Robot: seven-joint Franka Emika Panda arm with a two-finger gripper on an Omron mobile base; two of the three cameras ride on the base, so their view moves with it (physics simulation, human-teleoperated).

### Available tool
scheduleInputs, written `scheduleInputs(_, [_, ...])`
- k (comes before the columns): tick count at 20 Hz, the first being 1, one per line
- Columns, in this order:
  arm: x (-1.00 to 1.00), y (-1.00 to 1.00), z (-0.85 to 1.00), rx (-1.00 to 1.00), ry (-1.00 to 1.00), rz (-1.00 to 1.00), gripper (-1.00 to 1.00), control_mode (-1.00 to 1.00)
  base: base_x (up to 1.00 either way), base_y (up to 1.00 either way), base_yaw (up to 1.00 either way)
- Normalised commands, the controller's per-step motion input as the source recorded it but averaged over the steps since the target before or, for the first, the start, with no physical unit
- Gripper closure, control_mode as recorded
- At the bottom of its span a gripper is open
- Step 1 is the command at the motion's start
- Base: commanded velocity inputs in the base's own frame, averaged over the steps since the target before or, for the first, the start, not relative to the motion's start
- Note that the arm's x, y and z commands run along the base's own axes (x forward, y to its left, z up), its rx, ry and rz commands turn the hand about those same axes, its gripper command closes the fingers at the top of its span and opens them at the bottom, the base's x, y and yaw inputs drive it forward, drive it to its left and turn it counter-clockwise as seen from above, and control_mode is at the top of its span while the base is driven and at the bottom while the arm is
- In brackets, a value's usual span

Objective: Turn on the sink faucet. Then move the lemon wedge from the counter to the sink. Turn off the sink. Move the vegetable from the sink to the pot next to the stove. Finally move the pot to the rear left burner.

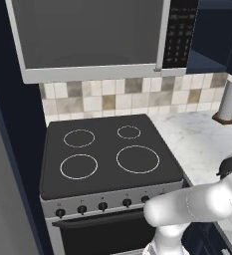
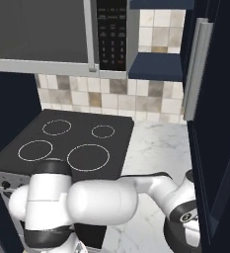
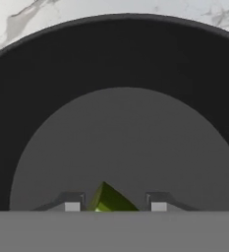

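**Wedge held over the pot**

In the hand view the gripper (image 3: 115, 206) pointed down into the pot (image 3: 121, 64), whose black wall curved around a grey floor. The wedge (image 3: 108, 201), yellow-green, sat between the two fingertips (image 3: 71, 205), grasped by them above the pot floor. A strip of marble counter (image 3: 32, 15) showed beyond the pot's rim. In the base views the arm (image 2: 101, 200) reached low to the right of the stove (image 1: 107, 154), over the counter beside it. All four burner rings on the stove were bare. A microwave (image 1: 92, 35) hung above the stove, and a paper towel roll (image 1: 230, 99) stood at the back of the counter.
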Motion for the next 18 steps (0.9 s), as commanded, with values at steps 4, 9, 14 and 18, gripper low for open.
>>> scheduleInputs(4, [-0.10,0.00,-0.08,0.00,0.03,0.00,-1.00,-1.00,0.00,0.00,0.00])
scheduleInputs(9, [-0.11,0.01,0.04,-0.01,0.09,0.00,-1.00,-1.00,0.00,0.00,0.00])
scheduleInputs(14, [-0.13,0.21,0.26,-0.06,0.09,-0.02,-1.00,-1.00,0.00,0.00,0.00])
scheduleInputs(18, [-0.05,0.44,0.36,-0.09,0.08,0.00,-1.00,-1.00,0.00,0.00,0.00])
